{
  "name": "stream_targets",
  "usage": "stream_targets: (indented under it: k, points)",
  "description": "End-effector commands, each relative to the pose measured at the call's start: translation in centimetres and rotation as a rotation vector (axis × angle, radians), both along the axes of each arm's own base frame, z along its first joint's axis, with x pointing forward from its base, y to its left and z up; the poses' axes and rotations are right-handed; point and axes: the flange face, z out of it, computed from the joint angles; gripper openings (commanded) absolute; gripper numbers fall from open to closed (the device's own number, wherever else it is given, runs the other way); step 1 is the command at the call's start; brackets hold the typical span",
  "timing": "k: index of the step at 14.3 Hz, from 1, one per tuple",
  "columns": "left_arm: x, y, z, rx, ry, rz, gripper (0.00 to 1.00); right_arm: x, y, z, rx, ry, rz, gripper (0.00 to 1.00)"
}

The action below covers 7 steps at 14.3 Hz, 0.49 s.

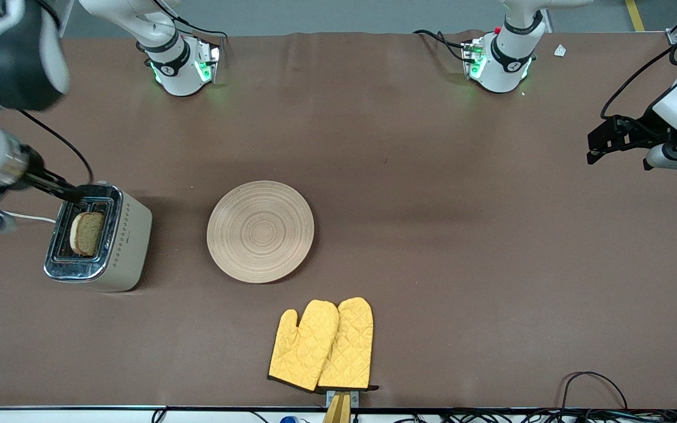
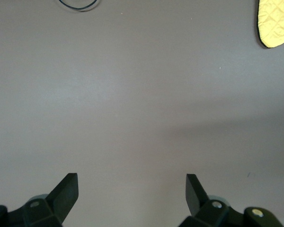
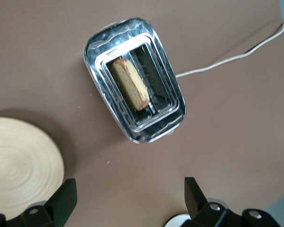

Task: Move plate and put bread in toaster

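Nearest the front camera lie two yellow mitts (image 1: 322,345), side by side at the table (image 1: 462,264) edge, thumbs and tips pointing toward the robots' bases. Farther from the camera than the mitts, the plate (image 1: 260,231) lies flat and bare on the brown table, about midway along it. Toward the right arm's end of the table stands the toaster (image 1: 99,237), upright, its long axis running roughly from the camera toward the bases, slots along that same line, its dotted cream side facing the plate and a white cord (image 1: 30,218) leaving it toward the table's end. The bread (image 1: 87,232) stands on edge in one slot, its top still proud of the chrome, flat faces parallel to the slot; it seems to lean a little, though the angle makes that hard to judge. The right gripper (image 3: 128,196) hangs over the table just beside the toaster, pointing down, fingers apart and holding nothing; the right arm comes in from the table's end. The left gripper (image 2: 132,191) waits up over bare table at the left arm's end, well apart from everything, pointing down, fingers spread wide and empty.
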Motion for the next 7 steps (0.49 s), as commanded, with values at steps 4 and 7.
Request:
stream_targets:
  k: [4,7]
  points:
    - [0.2,0.4,0.1,-0.003,0.010,0.020,1.00,-7.8,-4.0,5.7,0.123,-0.097,0.274,1.00]
    - [0.2,0.4,0.0,-0.003,0.013,0.020,1.00,-7.4,-6.0,5.8,0.165,-0.132,0.363,1.00]
